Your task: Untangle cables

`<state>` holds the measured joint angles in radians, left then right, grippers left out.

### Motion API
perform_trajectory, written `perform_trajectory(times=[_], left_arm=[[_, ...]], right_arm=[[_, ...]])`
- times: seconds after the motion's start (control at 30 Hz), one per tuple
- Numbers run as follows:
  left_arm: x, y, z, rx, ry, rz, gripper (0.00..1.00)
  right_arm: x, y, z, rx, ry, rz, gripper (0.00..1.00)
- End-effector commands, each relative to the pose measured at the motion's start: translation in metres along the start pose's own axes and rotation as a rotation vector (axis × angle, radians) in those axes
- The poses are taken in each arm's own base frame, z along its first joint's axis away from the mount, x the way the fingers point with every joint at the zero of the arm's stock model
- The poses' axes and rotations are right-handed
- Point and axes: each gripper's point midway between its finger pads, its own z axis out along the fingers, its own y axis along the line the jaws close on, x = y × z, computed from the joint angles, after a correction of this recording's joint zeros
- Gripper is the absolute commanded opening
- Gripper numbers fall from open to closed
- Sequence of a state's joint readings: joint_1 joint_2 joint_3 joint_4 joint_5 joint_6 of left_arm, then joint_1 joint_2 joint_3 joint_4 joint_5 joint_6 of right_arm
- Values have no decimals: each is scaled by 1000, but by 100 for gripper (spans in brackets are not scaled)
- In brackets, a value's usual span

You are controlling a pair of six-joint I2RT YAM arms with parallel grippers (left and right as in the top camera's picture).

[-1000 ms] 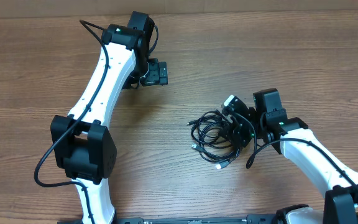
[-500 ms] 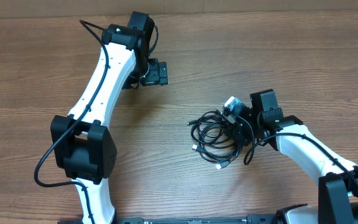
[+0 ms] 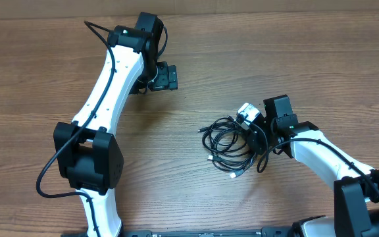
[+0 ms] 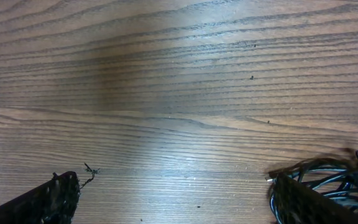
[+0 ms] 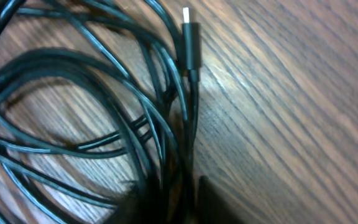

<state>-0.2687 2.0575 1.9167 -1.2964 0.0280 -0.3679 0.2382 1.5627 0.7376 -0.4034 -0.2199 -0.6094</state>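
Observation:
The cables (image 3: 226, 145) lie as a tangled bundle of thin black loops on the wood table, right of centre. My right gripper (image 3: 251, 136) is at the bundle's right edge. In the right wrist view several strands (image 5: 104, 124) run down between the dark, blurred fingers (image 5: 211, 198), and the right gripper (image 5: 182, 200) is closing on them. A black plug with a silver tip (image 5: 190, 43) lies just ahead of the fingers. My left gripper (image 3: 166, 77) hovers far off at the back left, and it is open (image 4: 179, 208) over bare wood with nothing between its fingers.
The wood table (image 3: 295, 59) runs across the whole view. The left arm's white links and black joint (image 3: 87, 158) cross the left side. Two loose plug ends (image 3: 233, 176) stick out at the bundle's front.
My right gripper is closing on strands at the bundle's right edge, and its wrist shifted slightly left. The left arm has not moved.

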Motion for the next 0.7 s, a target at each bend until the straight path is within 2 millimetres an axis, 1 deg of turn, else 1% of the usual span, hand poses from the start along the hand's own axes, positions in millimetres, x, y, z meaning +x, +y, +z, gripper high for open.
perform_trajectory(times=[0.0,0.07,0.3,0.33,0.37,0.4,0.43,0.57,0.67], left_arm=[[-5,0,-14,5,-41,-13,99],[-5,0,-14,5,-41,-13,100],[-5,0,-14,5,-41,-13,99],[-5,0,-14,5,-41,-13,100],[-5,0,-14,5,-41,-13,100],[-5,0,-14,5,-41,-13,100],[-5,0,-14,5,-41,-13,100],[-5,0,-14,5,-41,-13,100],[-5,0,-14,5,-41,-13,99]], right_arm=[[-6,1,0,-13,-20,-2,8],[-6,2,0,-19,-20,-1,4],[-8,11,-1,-69,-37,2,4],[-9,12,-1,-72,-39,2,8],[-9,12,-1,-73,-38,2,14],[-8,12,-1,-73,-38,3,24],[-8,12,-1,-73,-38,3,30],[-8,12,-1,-72,-38,2,33],[-8,12,-1,-72,-38,2,33]])
